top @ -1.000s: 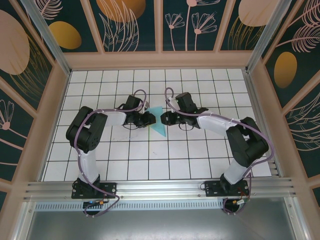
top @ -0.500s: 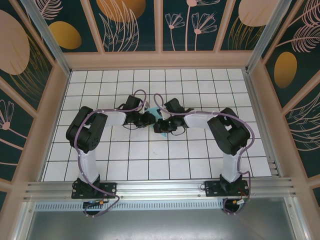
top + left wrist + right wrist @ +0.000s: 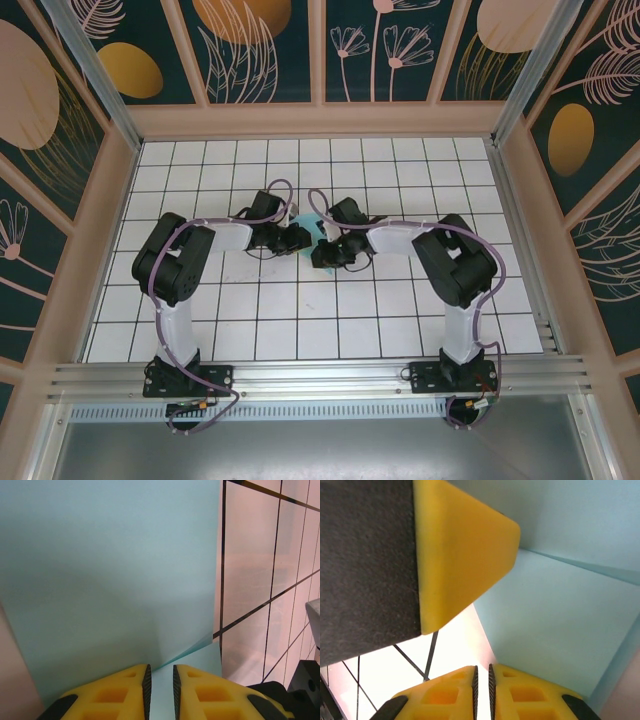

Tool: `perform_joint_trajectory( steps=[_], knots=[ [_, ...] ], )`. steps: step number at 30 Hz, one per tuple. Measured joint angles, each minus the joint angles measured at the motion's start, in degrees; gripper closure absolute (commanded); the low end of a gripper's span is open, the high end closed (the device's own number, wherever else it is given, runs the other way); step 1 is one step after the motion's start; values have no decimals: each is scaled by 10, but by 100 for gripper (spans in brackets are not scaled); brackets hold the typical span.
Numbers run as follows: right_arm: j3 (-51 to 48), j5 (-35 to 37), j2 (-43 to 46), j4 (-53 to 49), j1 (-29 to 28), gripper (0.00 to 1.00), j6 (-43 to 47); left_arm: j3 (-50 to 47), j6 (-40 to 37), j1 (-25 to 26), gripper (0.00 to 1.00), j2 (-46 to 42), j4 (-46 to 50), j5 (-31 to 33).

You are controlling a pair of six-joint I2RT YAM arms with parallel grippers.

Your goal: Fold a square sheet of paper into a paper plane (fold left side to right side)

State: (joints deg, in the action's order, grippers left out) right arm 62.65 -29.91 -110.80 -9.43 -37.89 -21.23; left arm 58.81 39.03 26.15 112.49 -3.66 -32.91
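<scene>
The square sheet of paper [image 3: 110, 565], thin turquoise, stands partly folded, with one layer lifted off another [image 3: 560, 620]. From above only a sliver of it [image 3: 311, 222] shows between the two wrists. My left gripper [image 3: 160, 685] is a little open over the sheet, and the paper runs between its yellow fingers [image 3: 120, 690]. My right gripper [image 3: 482, 687] sits close against the left one [image 3: 298, 238] at mid-table. Its jaws are almost together with pale table in the slit. The paper's edge meets the tip of its right finger [image 3: 530, 690]. Whether that edge is pinched is unclear.
The left gripper's yellow finger [image 3: 460, 555] and black body crowd the upper left of the right wrist view. The white gridded table [image 3: 300, 320] is walled by a wooden frame [image 3: 320, 120]. Both arms reach inward from their bases [image 3: 190, 378].
The right arm swung left until its gripper met the paper and the left gripper, and its jaws narrowed. The sheet, plainly visible from above before, is now mostly covered. The left gripper held still.
</scene>
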Motion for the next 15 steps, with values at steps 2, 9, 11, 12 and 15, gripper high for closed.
perform_joint_trajectory(
  steps=[2, 9, 11, 12, 15],
  knots=[
    [-8, -5, 0, 9, 4, 87, -4, 0, 0, 0, 77, 0, 0, 0],
    [-54, -34, 18, 52, 23, 91, -26, 0, 0, 0, 78, 0, 0, 1],
    [-66, -38, 27, 54, 28, 92, -32, 0, -1, 0, 78, 0, 0, 1],
    [-73, -40, 31, 56, 31, 92, -33, 0, -2, 0, 78, 0, 0, 1],
    [-85, -42, 40, 54, 35, 94, -34, 0, -2, 0, 78, 0, 0, 2]
  ],
)
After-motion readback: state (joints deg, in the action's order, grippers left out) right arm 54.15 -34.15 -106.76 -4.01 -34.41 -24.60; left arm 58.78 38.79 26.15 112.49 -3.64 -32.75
